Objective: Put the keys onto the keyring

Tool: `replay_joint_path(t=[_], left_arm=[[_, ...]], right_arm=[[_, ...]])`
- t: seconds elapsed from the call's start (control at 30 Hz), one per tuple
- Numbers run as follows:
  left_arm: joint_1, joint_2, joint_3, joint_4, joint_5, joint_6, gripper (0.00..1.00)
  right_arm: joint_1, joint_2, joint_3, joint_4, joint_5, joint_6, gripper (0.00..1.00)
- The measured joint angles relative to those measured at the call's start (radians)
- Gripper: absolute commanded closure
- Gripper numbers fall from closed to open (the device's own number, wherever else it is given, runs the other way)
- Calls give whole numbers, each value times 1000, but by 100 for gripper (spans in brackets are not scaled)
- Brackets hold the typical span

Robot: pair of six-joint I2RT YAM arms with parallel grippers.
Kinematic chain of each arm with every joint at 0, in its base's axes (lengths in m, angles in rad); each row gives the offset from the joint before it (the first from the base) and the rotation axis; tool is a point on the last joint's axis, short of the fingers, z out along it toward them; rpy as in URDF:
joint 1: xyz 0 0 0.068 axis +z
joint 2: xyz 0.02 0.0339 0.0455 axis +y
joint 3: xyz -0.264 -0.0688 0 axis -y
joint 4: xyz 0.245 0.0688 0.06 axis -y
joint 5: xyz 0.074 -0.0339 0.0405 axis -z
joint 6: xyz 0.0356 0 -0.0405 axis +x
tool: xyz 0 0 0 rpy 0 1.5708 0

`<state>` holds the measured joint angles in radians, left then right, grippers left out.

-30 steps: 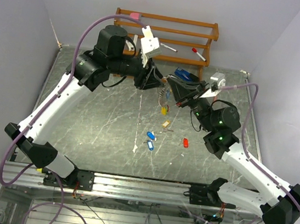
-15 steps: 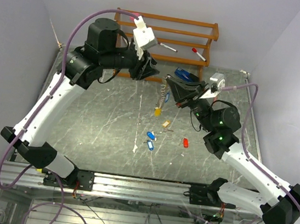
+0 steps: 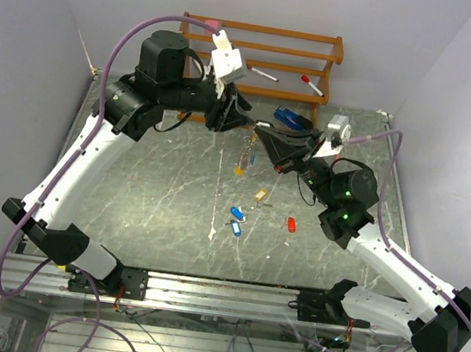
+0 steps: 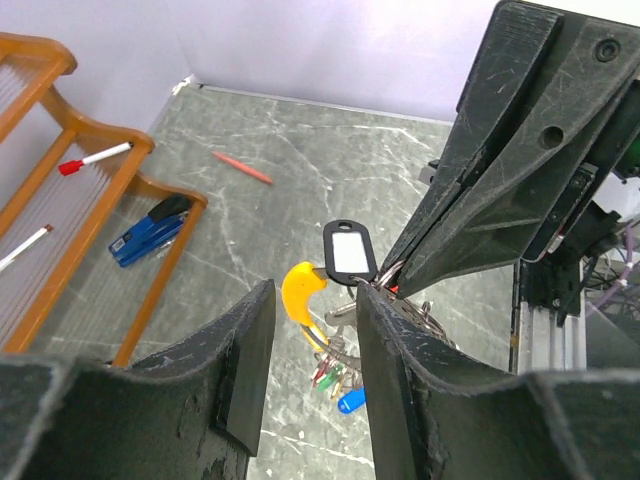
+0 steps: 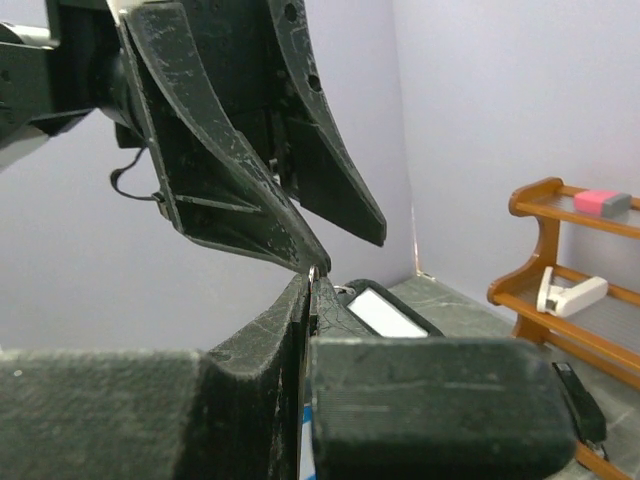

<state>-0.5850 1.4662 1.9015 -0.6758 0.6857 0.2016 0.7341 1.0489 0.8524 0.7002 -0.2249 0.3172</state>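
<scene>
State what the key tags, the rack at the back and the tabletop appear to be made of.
Key tags: smooth, brightly coloured, slightly glossy, likely plastic; the black one frames a white label.
Rack: orange-brown rails with a satin sheen, probably varnished wood.
Table: dark grey-green with pale veins, marble-like; stone or printed laminate, cannot tell.

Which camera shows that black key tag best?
The left wrist view: the black key tag faces the camera, nearly whole. The right wrist view shows part of it behind that arm's fingers; from above it is too small to pick out.
</scene>
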Motion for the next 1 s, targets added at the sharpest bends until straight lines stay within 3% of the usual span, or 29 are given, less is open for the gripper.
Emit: replay_joint_path(t=[0.37, 1.0], left_arm=[[2, 0, -6, 13, 101, 1, 53], [53, -26, -5, -9, 106, 29, 49]], right_arm=[[1, 13, 13, 45, -55, 45, 100], [1, -2, 13, 27, -44, 42, 100]])
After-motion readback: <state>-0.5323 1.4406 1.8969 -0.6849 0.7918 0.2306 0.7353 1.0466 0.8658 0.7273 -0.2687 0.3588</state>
